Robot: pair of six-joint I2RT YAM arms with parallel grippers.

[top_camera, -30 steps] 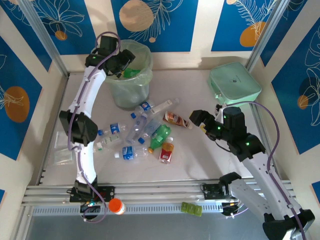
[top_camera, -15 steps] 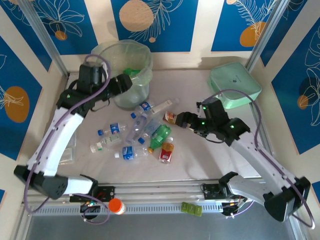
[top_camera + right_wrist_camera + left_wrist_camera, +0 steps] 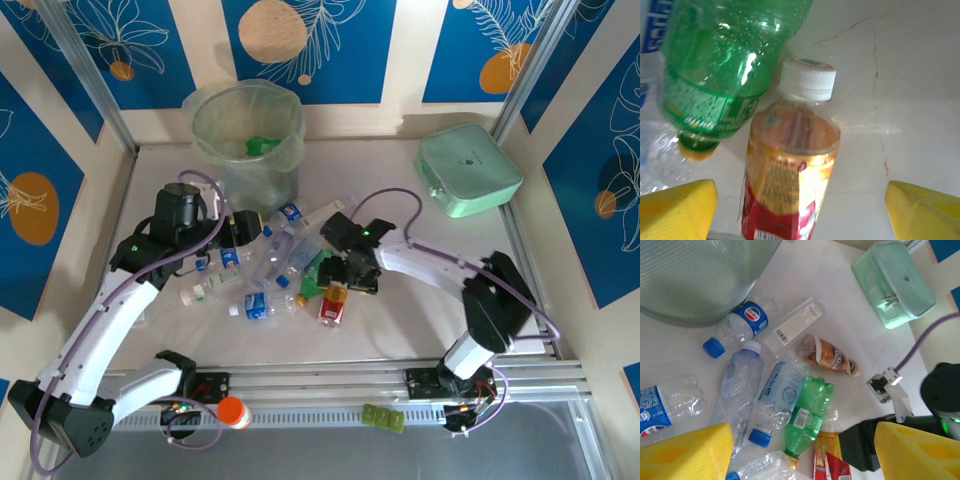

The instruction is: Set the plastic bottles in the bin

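Observation:
Several plastic bottles (image 3: 285, 262) lie in a heap mid-table: clear ones with blue caps, a green bottle (image 3: 320, 268) and an orange-red bottle (image 3: 333, 303). The pale-green bin (image 3: 245, 150) stands behind them with a green bottle (image 3: 262, 146) inside. My right gripper (image 3: 800, 212) is open low over the heap. Its yellow fingers straddle the orange-red bottle (image 3: 790, 180) with a gap on each side, and the green bottle (image 3: 725, 65) lies just beyond. My left gripper (image 3: 800, 455) hangs open and empty above the heap's left side, over the clear bottles (image 3: 737, 390).
The flat mint-green case (image 3: 468, 170) sits at the back right. A brown-labelled bottle (image 3: 830, 356) lies at the heap's far right edge. An orange cap (image 3: 232, 412) and a small green piece (image 3: 383, 417) rest on the front rail. Metal posts frame both sides.
My left arm has swung away from the bin and down toward the heap's left side. My right arm has reached left across the table and lowered over the orange-red bottle.

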